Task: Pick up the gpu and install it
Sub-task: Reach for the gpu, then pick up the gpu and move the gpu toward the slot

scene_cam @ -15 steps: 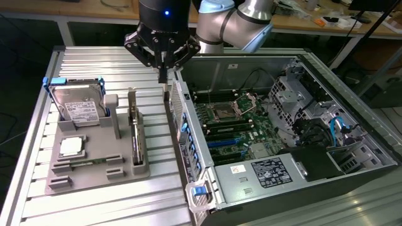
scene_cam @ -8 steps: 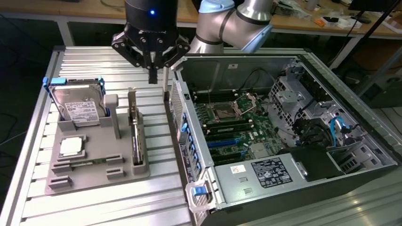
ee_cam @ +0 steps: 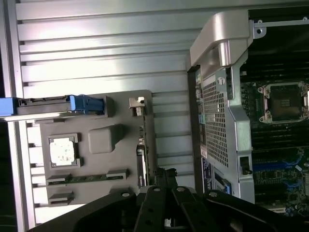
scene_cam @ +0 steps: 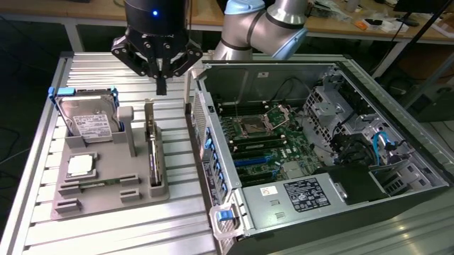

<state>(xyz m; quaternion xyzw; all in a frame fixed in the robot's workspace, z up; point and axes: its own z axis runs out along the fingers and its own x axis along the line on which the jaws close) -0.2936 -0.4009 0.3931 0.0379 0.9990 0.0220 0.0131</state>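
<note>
GPU (scene_cam: 152, 149) stands on its long edge in a slot along the exterior view's right side of a grey holder (scene_cam: 106, 204), untouched. Upright like that, its top edge is free for a grasp from above.

At the exterior view's left end of the holder, a hard drive (scene_cam: 89, 125) with blue side rails leans in its own cradle. Nearer the camera a square chip (scene_cam: 80, 166) lies flat in a recess, and a thin memory stick (scene_cam: 95, 184) rests across two low supports. Each part has its own seat, probably so that it sits in a known place.

The gripper (scene_cam: 161, 87) hangs above the card's far end, clear of it, its fingers pressed together and holding nothing. It looks lined up with the card's length, which suits coming down onto that thin edge.

To the exterior view's right, the computer case (scene_cam: 397, 159) lies on its side on the slatted table (scene_cam: 106, 234) with the side panel off. Its circuit board (scene_cam: 262, 143) and the long blue slots (scene_cam: 252, 159) therefore face upward, open to reach from above.
</note>
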